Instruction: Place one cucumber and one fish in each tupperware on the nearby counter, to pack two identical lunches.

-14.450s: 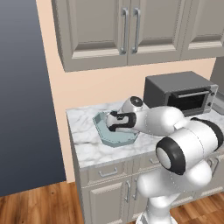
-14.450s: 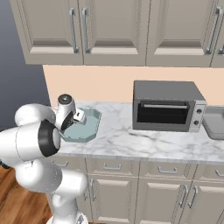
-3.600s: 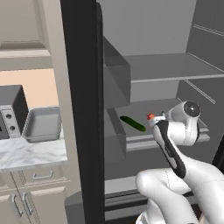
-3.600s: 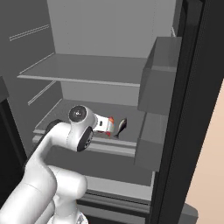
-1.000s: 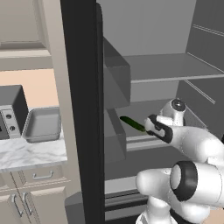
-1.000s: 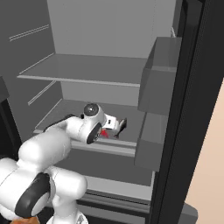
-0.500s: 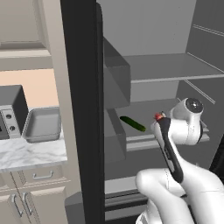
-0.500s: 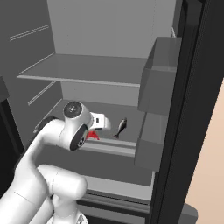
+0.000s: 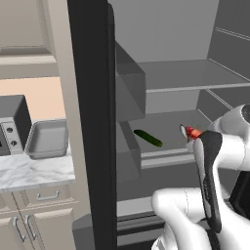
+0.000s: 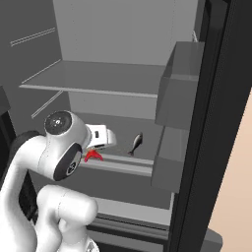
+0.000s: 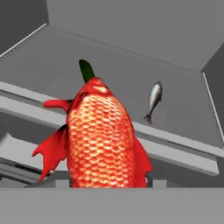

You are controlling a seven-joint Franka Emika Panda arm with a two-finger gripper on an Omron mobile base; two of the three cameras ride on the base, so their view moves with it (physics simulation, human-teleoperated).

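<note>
Red-orange scales crowd the hand view: we find the red fish (image 11: 100, 140) sitting between the gripper (image 11: 105, 177) fingers, its tail end down at the fingertips and its head pointing away toward the refrigerator shelf (image 11: 175, 83). We judge the fingers clamped on this fish; both tips are largely hidden behind its body. In the right base view the gripper (image 10: 101, 142) hangs just in front of the shelf's front lip, with red fins (image 10: 92, 155) showing below it. In the left base view the fish's head end (image 9: 189, 132) pokes out above the white arm, level with the shelf edge.

We note the silvery fish (image 11: 153, 99) lying on the same shelf, apart from the red one, toward the right wall in the hand view, with bare shelf around it. One cucumber (image 9: 148, 138) lies diagonally on the shelf near its left side, close to the door bin; its tip (image 11: 86, 70) shows just past the red fish's head.

We record the grey tupperware (image 9: 47, 139) on the marbled counter (image 9: 29, 173), left of the dark door edge (image 9: 90, 122), well apart from the gripper. The shelf lip stands close below the held fish.
</note>
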